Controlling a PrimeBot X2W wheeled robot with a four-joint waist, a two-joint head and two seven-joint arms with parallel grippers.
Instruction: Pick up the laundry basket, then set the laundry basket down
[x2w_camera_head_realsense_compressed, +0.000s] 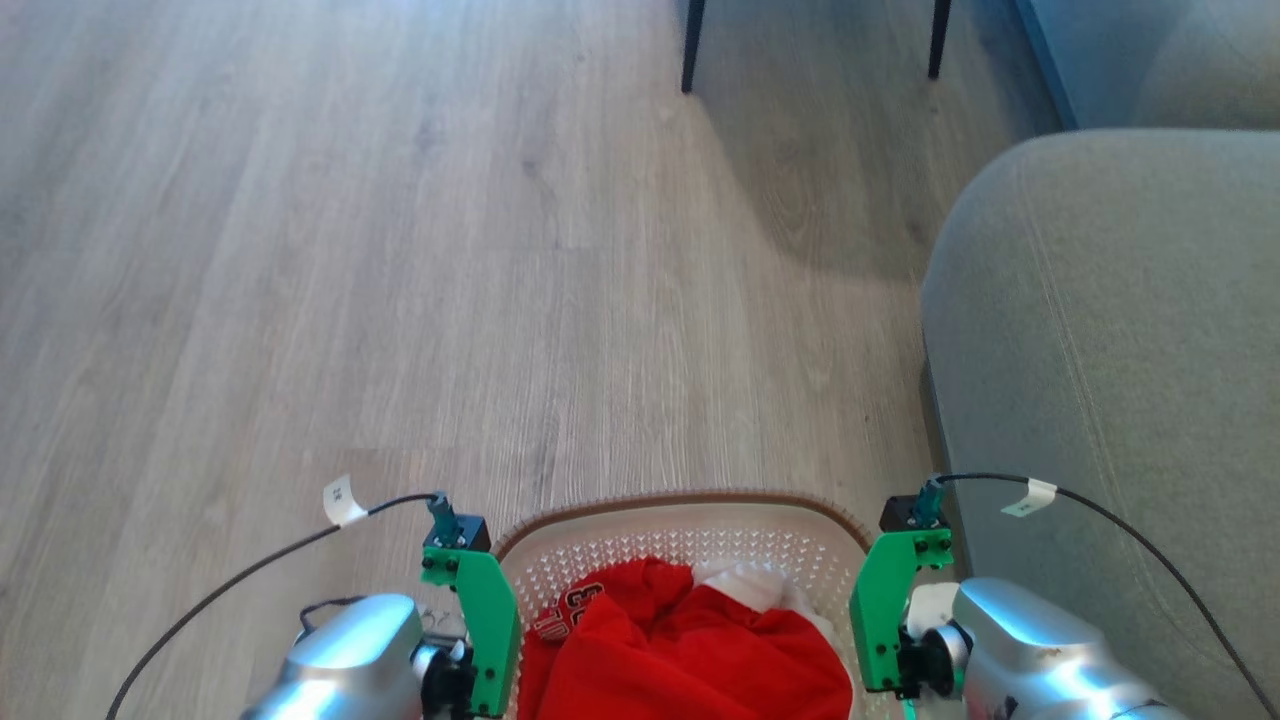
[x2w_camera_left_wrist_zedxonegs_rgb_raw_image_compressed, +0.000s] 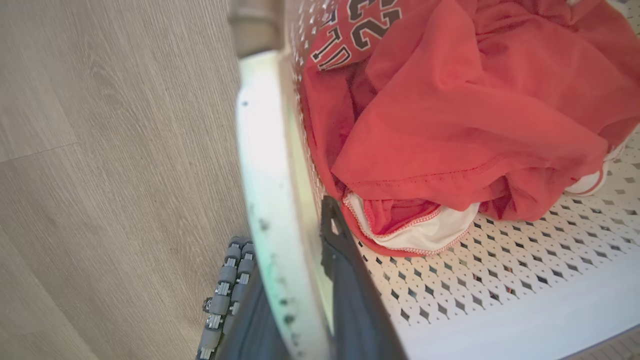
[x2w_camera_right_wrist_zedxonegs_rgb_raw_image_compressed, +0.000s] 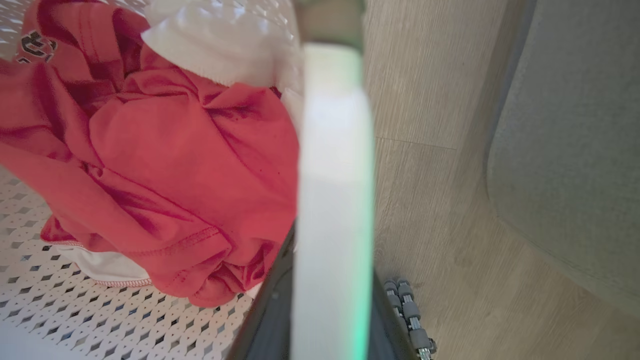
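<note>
Pale wood-look floor (x2w_camera_head_realsense_compressed: 400, 250) runs across the head view. A grey sofa (x2w_camera_head_realsense_compressed: 1120, 350) stands at 3 o'clock and two dark furniture legs (x2w_camera_head_realsense_compressed: 690, 45) at about 12 to 1 o'clock.

The laundry basket (x2w_camera_head_realsense_compressed: 690, 505) sits at 6 o'clock in that view, close under the camera. Its brown rim curves between the two wrists. Inside lie crumpled red clothes (x2w_camera_head_realsense_compressed: 690, 650), with a white garment (x2w_camera_head_realsense_compressed: 750, 585) toward the basket's 2 o'clock corner.

At the basket's 9 o'clock side, the left gripper (x2w_camera_left_wrist_zedxonegs_rgb_raw_image_compressed: 300, 280) straddles the left handle (x2w_camera_left_wrist_zedxonegs_rgb_raw_image_compressed: 270, 175). One dark finger is inside the perforated wall and the other outside, both pressed against the white plastic, so it looks clamped on. At 3 o'clock the right gripper (x2w_camera_right_wrist_zedxonegs_rgb_raw_image_compressed: 332, 310) straddles the right handle (x2w_camera_right_wrist_zedxonegs_rgb_raw_image_compressed: 335, 175) the same way. Its fingers are close on either side and blurred by nearness, and it too appears to be gripping.

Below and outside each handle, both wrist views show floor and a grey roller wheel (x2w_camera_left_wrist_zedxonegs_rgb_raw_image_compressed: 225, 295) of the robot's base.

The grasp on both handles appears to be made. The rim is level with the wrists and the floor seems well beneath it, which suggests the basket is off the ground, though its underside is hidden and this cannot be confirmed. If so, the pick-up is done or nearly done. What remains is lowering the basket onto a surface, most likely the open floor toward 12 o'clock, and letting go of both handles. Nothing shows that this has begun. The sofa is just beside the right arm, so a drift toward 3 o'clock could brush it.
</note>
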